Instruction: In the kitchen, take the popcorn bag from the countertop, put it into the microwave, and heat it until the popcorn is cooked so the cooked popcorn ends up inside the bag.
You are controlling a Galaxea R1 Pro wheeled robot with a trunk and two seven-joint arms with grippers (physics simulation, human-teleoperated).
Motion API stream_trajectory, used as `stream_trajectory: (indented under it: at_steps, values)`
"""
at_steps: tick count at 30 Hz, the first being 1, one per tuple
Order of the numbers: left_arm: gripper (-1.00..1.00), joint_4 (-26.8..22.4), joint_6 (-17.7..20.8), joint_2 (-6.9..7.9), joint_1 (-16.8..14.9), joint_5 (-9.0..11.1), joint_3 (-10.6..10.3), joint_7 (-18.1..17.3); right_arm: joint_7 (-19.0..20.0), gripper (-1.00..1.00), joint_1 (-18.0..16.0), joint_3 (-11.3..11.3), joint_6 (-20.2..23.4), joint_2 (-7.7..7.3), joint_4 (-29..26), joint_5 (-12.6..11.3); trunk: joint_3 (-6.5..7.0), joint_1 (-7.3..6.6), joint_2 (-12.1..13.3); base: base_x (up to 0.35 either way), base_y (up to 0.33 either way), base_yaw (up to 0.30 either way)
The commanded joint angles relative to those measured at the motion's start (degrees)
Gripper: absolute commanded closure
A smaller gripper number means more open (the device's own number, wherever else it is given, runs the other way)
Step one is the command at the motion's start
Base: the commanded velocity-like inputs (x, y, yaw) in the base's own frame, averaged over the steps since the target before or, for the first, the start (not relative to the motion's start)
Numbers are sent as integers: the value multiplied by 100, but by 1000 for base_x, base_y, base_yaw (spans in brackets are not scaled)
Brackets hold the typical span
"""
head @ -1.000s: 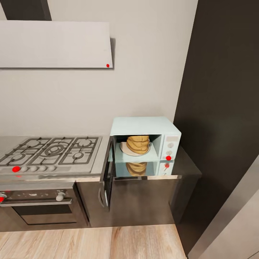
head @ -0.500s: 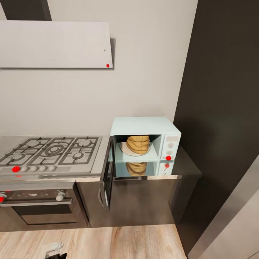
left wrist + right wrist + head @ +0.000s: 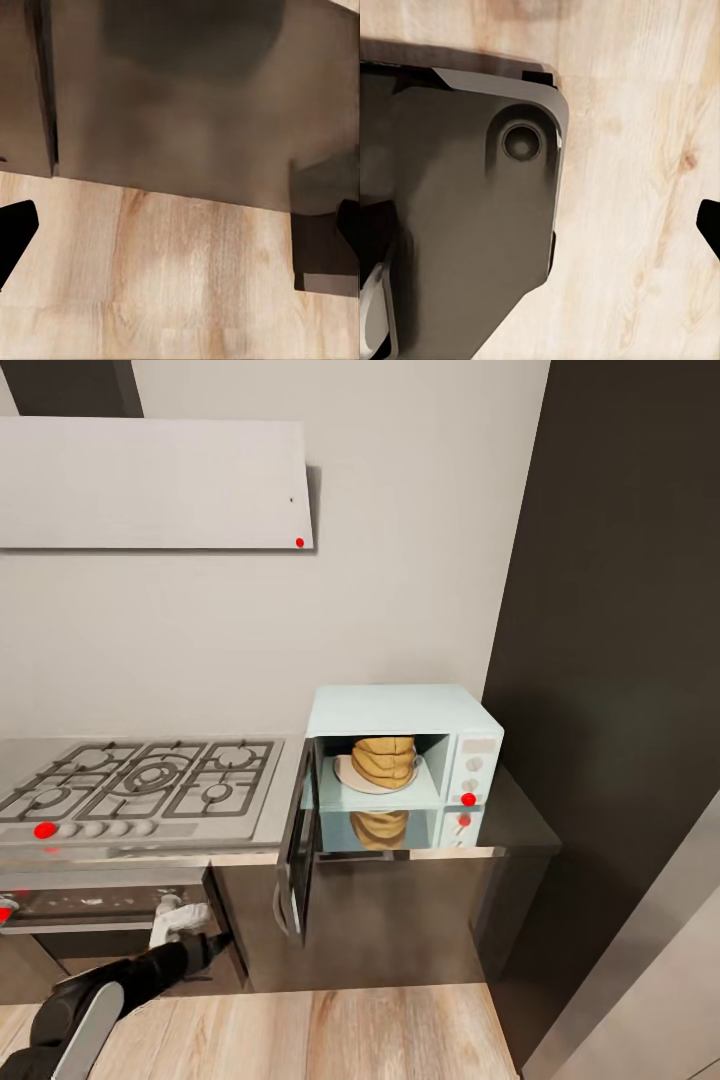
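Head view: microwave (image 3: 405, 760) door (image 3: 296, 855) hangs open, up-right of left gripper (image 3: 176, 922); bag (image 3: 384, 758) already inside. Both grippers' fingers spread afaict.

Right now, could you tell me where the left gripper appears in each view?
Head view: the left gripper sits low at the left, in front of the oven.
Left wrist view: its open fingertips frame the cabinet front.
Right wrist view: this camera faces the robot's dark base.
Shared landmark: the wooden floor, seen in all three.
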Motion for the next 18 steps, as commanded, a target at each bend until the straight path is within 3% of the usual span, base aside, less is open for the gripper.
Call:
stream_trajectory:
  at_steps: [1, 2, 8, 18]
  values:
    - [-100, -17, 12, 1, -111, 32, 5, 2, -8, -100, -9, -49, -12, -5, 17, 53, -9, 2, -8, 0, 0, 0]
    - [-100, -25, -8, -2, -344, 41, 5, -7, -14, -100, -9, -49, -11, -6, 17, 51, -9, 2, -8, 0, 0, 0]
    - [-100, -34, -16, 8, -820, 22, 4, 3, -23, -100, -9, -52, -32, -3, 17, 48, -9, 2, -8, 0, 0, 0]
    - [-100, -41, 37, 1, -1196, -14, -4, 22, -30, -100, -9, -58, -30, -5, 17, 48, -9, 2, -8, 0, 0, 0]
